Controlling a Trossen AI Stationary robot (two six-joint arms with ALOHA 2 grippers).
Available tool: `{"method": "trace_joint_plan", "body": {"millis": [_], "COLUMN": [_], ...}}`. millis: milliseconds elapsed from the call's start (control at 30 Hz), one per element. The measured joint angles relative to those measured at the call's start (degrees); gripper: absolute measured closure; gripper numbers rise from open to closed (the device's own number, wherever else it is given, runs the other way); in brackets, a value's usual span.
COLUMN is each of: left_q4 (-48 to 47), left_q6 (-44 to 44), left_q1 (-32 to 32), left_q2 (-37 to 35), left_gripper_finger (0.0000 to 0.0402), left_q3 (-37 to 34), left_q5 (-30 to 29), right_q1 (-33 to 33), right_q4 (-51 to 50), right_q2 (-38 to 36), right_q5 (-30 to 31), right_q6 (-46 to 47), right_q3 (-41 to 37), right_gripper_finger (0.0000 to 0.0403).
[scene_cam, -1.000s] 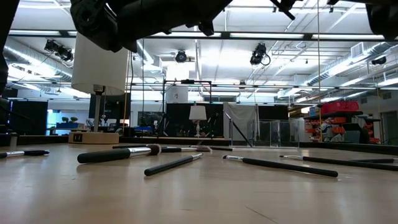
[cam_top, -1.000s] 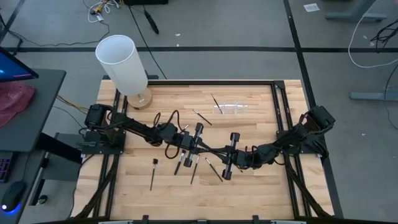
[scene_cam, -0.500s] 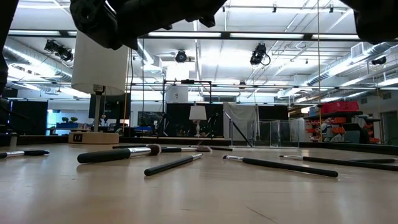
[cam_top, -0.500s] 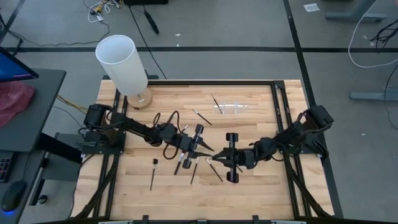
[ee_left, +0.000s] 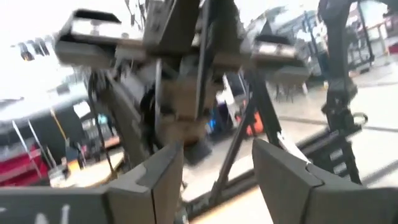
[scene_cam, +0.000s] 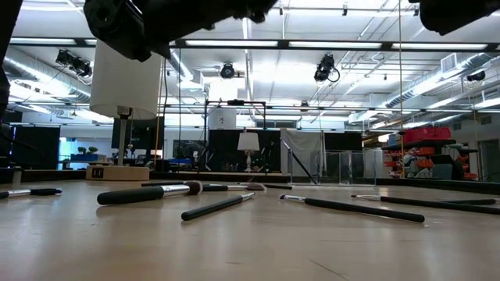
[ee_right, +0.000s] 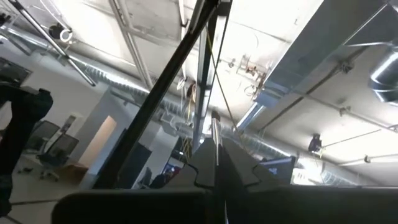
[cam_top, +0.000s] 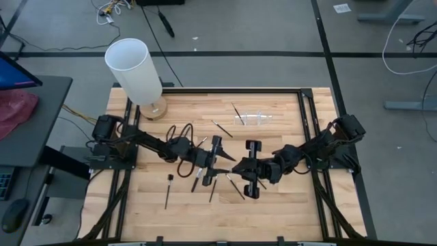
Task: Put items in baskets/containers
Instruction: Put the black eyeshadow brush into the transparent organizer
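A lab hall: exposed ceiling ducts (scene_cam: 437, 74), rigged lights (scene_cam: 325, 69), concrete floor (cam_top: 246, 27).

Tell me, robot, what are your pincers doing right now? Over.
Left pincer open, mid-table. Right pincer shut on brush. Clear holder beyond, path looks free.

white cylinder (cam_top: 134, 68) on wooden base | red cloth (cam_top: 15, 109) on side desk (cam_top: 41, 123)

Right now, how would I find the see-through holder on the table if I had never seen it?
Start at the tall white cylinder standing at the far left corner of the wooden table. Look along that far edge toward the right until you reach a faint glassy shape, the clear holder, with one thin brush standing in its left end. Unlike the dark brushes, it is nearly invisible.
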Motion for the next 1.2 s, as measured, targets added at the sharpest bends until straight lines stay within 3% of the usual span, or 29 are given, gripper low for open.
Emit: {"method": "trace_joint_plan", "body": {"millis": [133,433,600,800,1100,1200], "left_q4": [-0.36,-5.28,-5.76,-5.76,-8.09,-7.89], "left_q6": [1.28,16.37,20.73,28.92,49.44,51.02], "left_q1": [-0.76,-2.68,-3.88,-5.38,-9.14,-9.68], "left_q2": [0.00,0.07,0.09,0.09,0.09,0.09], "left_gripper_finger": [0.0218,0.0223,0.0223,0.0223,0.0223,0.0223], "left_q3": [3.01,6.79,6.79,6.79,6.79,6.79], "left_q5": [0.03,-2.74,-10.12,-12.05,-24.45,-26.61], "right_q1": [0.00,0.88,3.00,5.10,6.78,6.74], "right_q4": [0.04,0.80,-0.09,-0.17,0.76,0.82], "right_q2": [-0.01,-0.03,-0.06,-0.08,-0.14,-0.14], "right_q5": [-0.03,-0.22,4.44,5.31,10.51,10.49], "right_q6": [-0.38,-2.40,-10.21,-14.82,-11.53,-8.02], "right_q3": [1.29,2.26,2.26,2.25,2.26,2.26], "right_gripper_finger": [0.0397,0.0397,0.0396,0.0397,0.0397,0.0397]}}
